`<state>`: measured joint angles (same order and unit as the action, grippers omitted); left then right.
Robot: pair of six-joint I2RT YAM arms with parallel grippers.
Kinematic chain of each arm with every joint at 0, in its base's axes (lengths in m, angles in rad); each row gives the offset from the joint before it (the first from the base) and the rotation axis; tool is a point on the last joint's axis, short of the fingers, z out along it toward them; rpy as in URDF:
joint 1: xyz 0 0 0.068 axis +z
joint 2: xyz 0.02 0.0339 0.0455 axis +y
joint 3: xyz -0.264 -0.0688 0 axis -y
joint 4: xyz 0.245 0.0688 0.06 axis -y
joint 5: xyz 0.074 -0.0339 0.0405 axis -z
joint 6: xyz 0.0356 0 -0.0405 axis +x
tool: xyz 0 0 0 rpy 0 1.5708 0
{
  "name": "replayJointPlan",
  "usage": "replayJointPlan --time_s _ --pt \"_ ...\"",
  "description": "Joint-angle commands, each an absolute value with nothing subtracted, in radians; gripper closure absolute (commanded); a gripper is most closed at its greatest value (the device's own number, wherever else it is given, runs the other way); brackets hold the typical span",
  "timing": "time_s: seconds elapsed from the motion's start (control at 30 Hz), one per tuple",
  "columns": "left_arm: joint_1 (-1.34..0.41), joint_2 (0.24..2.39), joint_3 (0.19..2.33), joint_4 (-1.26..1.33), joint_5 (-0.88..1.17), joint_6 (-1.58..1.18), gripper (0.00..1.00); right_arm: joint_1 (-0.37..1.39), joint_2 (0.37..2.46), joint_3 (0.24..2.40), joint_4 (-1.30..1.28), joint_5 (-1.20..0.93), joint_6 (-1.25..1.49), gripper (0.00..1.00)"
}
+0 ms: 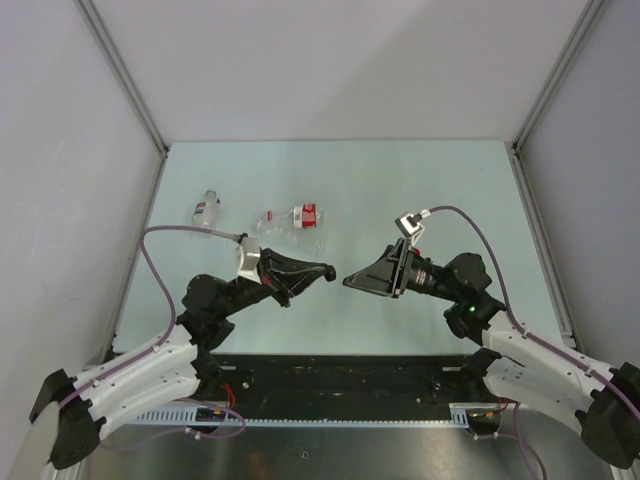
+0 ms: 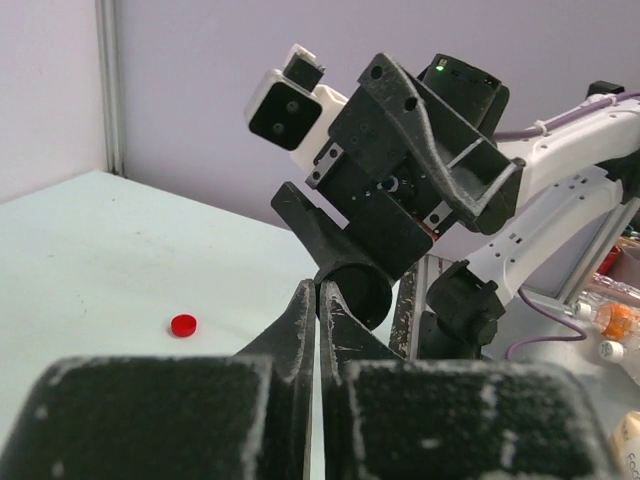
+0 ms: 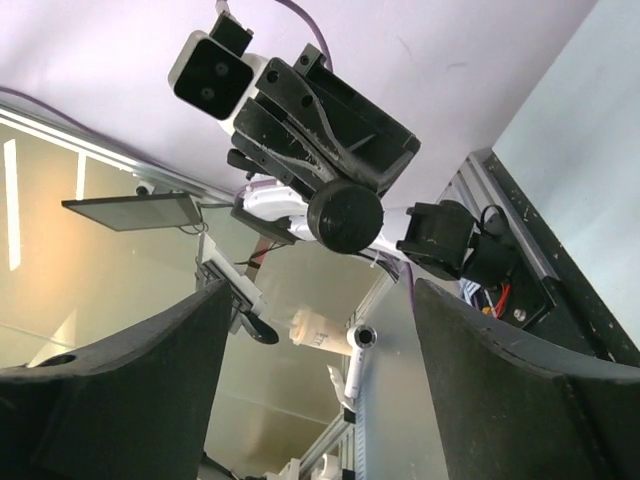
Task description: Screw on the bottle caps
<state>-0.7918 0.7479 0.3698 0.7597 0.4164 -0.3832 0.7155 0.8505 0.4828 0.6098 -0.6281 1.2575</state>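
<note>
Meeting tip to tip above the table (image 1: 440,190), mid-air.
The left gripper (image 1: 327,270) is pinched on the black cap (image 3: 345,215), and the right gripper (image 1: 350,281) gapes wide. The red-labelled bottle (image 1: 297,216) and the far-left bottle (image 1: 207,208) lie behind them. The red cap (image 2: 183,325) rests on the tabletop.

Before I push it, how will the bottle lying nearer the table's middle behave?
The bottle lies on its side, so it will probably roll. It looks clear and seems empty, so it is likely light and easy to slide. Its wall seems thin, so a firm squeeze may dent it.
</note>
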Motion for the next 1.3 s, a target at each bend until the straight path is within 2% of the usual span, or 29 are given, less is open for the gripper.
replayJointPlan --time_s 0.0,0.4,0.93,1.17,1.27 --pt "-0.804 0.749 0.381 0.827 0.454 -0.343 1.00 0.749 0.874 0.518 0.729 -0.567 1.279 0.24" --pt "-0.814 0.772 0.382 0.845 0.504 -0.338 1.00 0.791 0.966 0.518 0.827 -0.512 1.309 0.33" --pt "-0.823 0.772 0.376 0.857 0.487 -0.334 1.00 0.838 0.967 0.518 0.845 -0.469 1.320 0.48" --pt "-0.825 0.780 0.371 0.860 0.471 -0.325 1.00 0.848 0.953 0.518 0.821 -0.465 1.301 0.68" --pt "-0.824 0.780 0.367 0.861 0.461 -0.327 0.98 0.847 0.937 0.518 0.792 -0.453 1.280 0.72"
